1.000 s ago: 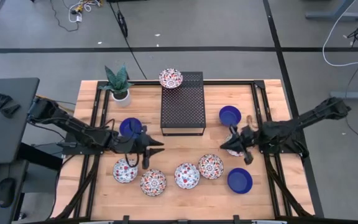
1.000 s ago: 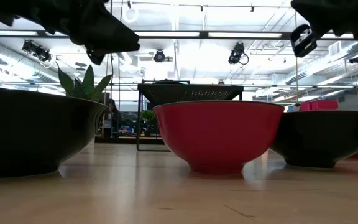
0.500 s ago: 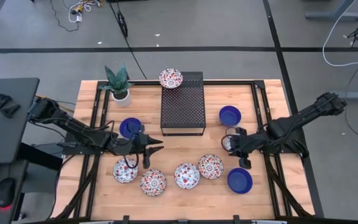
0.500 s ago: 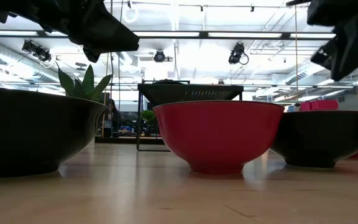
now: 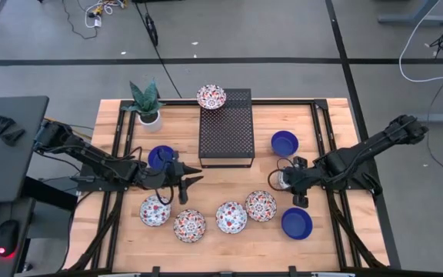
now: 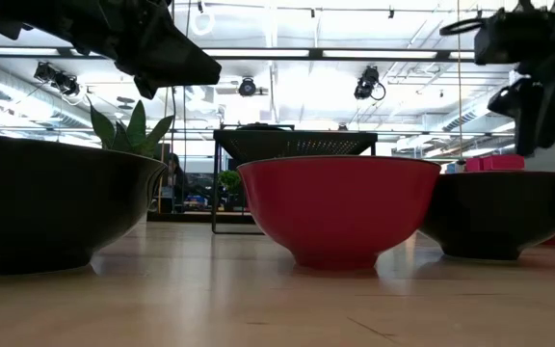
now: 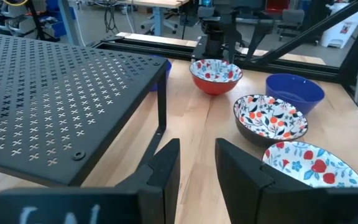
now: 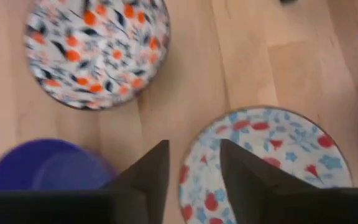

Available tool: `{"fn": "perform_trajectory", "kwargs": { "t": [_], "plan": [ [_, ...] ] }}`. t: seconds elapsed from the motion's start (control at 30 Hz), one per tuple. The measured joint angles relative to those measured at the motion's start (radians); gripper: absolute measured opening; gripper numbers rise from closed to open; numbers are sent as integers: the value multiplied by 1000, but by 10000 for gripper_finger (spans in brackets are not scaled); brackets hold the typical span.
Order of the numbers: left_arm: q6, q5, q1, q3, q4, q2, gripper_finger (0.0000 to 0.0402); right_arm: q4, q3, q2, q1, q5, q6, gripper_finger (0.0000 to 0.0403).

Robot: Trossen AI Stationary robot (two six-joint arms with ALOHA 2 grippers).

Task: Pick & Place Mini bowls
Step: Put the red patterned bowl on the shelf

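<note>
no lettering is readable on the glossy round mini bowls [image 5: 231,217], most of which lie along the near edge of the wooden table [image 5: 337,231]. the right gripper [image 5: 277,179] hovers, fingers parted, above a floral bowl [image 8: 263,163], seemingly empty. the left gripper [image 5: 194,173] hangs open beside the perforated black metal box [image 5: 225,128].

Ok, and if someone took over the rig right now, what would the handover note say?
Left pincer: open, empty, raised in front of the black box.
Right pincer: open, empty, over a patterned bowl, no grasp yet.
Bowls: top bowl sits on the box; front-row bowls, four patterned, and three blue bowls on the table.
Done: possibly the top bowl only. Left: the other eight.
</note>
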Motion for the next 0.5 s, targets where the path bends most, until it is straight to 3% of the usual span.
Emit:
{"fn": "perform_trajectory", "kwargs": {
  "t": [0.13, 0.23, 0.5],
  "plan": [
    [0, 0, -2, 0, -1, 0, 105, 4, -10, 42, 11, 10, 1, 200],
    [0, 3, -2, 0, -1, 0, 106, 7, -46, 83, 31, 13, 11, 216],
    [-4, 4, -2, 0, -2, 1, 106, 10, -89, 151, 63, 55, 97, 187]
  ]
}}
